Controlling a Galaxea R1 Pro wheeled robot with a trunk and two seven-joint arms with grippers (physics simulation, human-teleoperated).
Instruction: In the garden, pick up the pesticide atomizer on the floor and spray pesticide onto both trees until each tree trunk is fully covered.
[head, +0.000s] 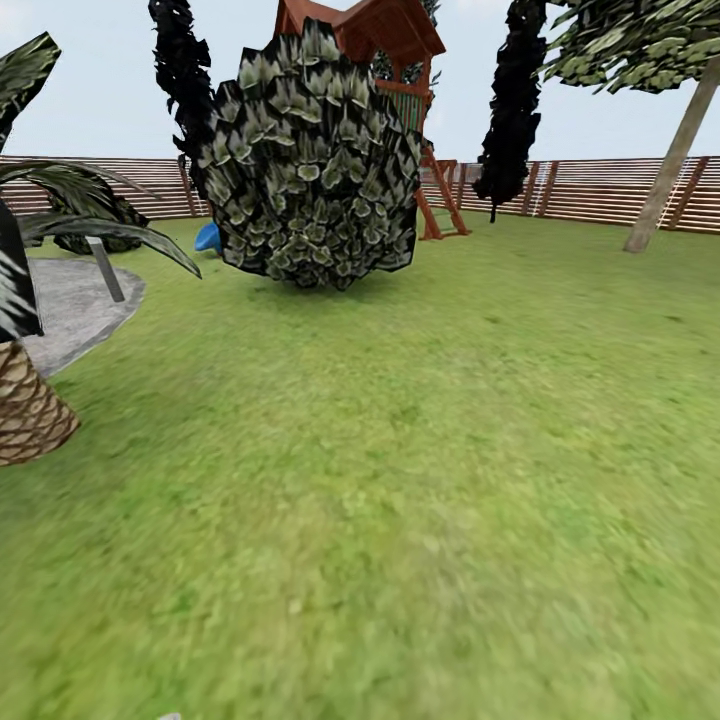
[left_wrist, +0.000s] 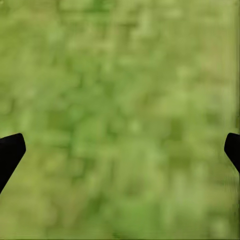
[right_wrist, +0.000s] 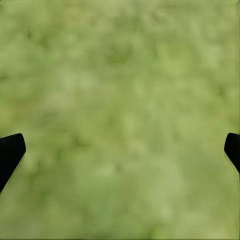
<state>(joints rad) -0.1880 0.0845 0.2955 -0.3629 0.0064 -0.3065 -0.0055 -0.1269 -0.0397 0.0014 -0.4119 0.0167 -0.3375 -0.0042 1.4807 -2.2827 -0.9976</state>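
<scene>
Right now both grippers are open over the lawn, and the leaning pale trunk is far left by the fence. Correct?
Not quite. The leaning pale trunk stands at the far right by the fence, as the head view shows. The rest holds: the left gripper and right gripper are open over the lawn.

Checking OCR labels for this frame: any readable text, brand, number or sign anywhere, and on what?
None readable. The wooden play tower, slat fence, round bush, leaning tree trunk and grey patio carry no lettering. Both wrist views show blurred lawn between open end effector fingertips, without markings.
</scene>
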